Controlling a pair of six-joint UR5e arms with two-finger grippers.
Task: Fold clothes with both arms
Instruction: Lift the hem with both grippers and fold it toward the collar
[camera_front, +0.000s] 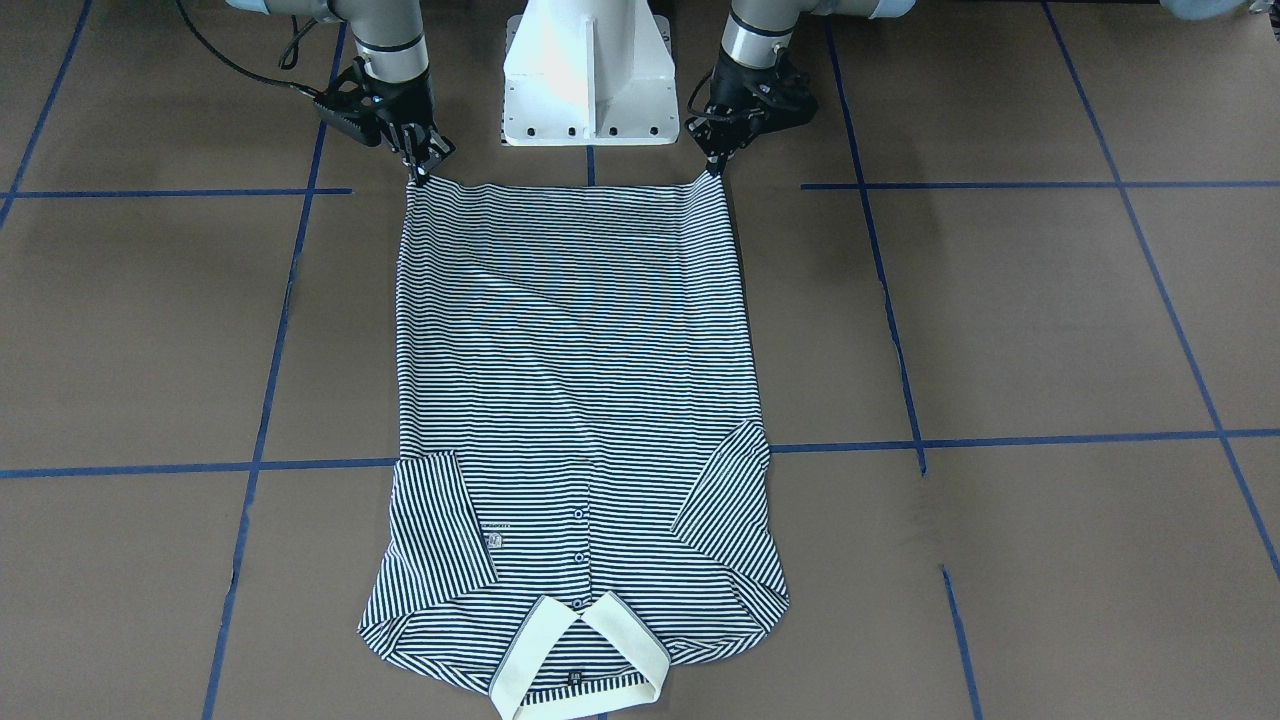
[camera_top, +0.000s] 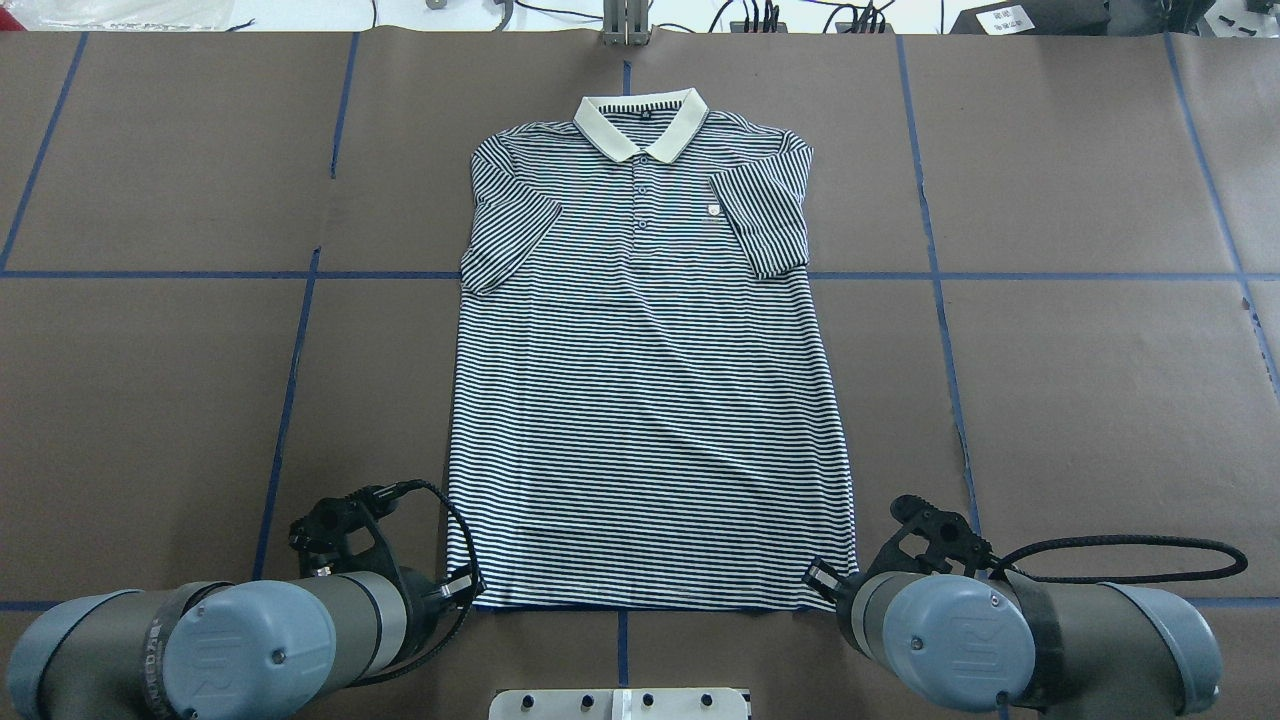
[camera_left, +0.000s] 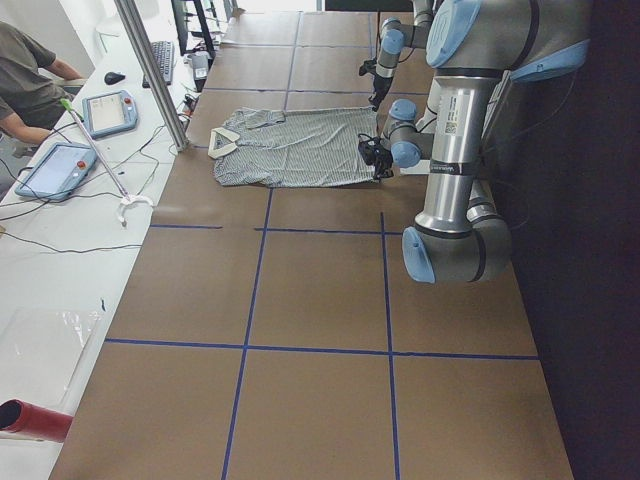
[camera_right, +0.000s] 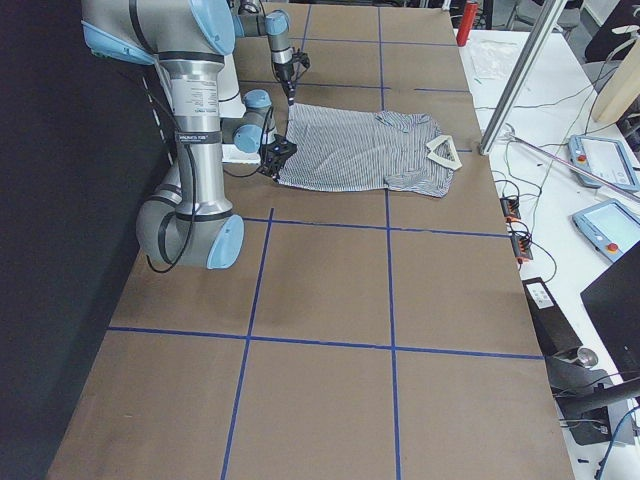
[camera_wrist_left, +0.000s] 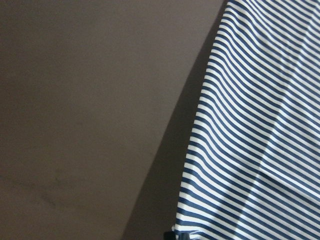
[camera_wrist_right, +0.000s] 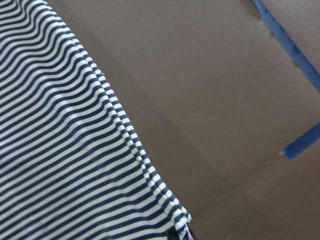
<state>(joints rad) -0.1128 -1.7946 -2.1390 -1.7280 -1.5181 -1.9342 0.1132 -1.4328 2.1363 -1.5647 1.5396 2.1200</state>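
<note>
The striped polo shirt (camera_front: 575, 380) (camera_top: 650, 380) lies flat and face up on the brown table. Its cream collar (camera_top: 640, 120) is at the far end from the robot, and both short sleeves are folded in over the chest. My left gripper (camera_front: 716, 166) (camera_top: 462, 587) is shut on one corner of the hem nearest the robot. My right gripper (camera_front: 421, 176) (camera_top: 822, 578) is shut on the other. The hem runs taut between them. Each wrist view shows striped cloth (camera_wrist_left: 250, 150) (camera_wrist_right: 60, 150) running down to the fingertips at the bottom edge.
The white pedestal base (camera_front: 590, 80) stands just behind the hem, between the arms. Blue tape lines (camera_front: 270, 380) cross the table. In the exterior left view a person (camera_left: 25, 80) sits at a side bench with tablets (camera_left: 110, 110), beside a metal post (camera_left: 150, 70).
</note>
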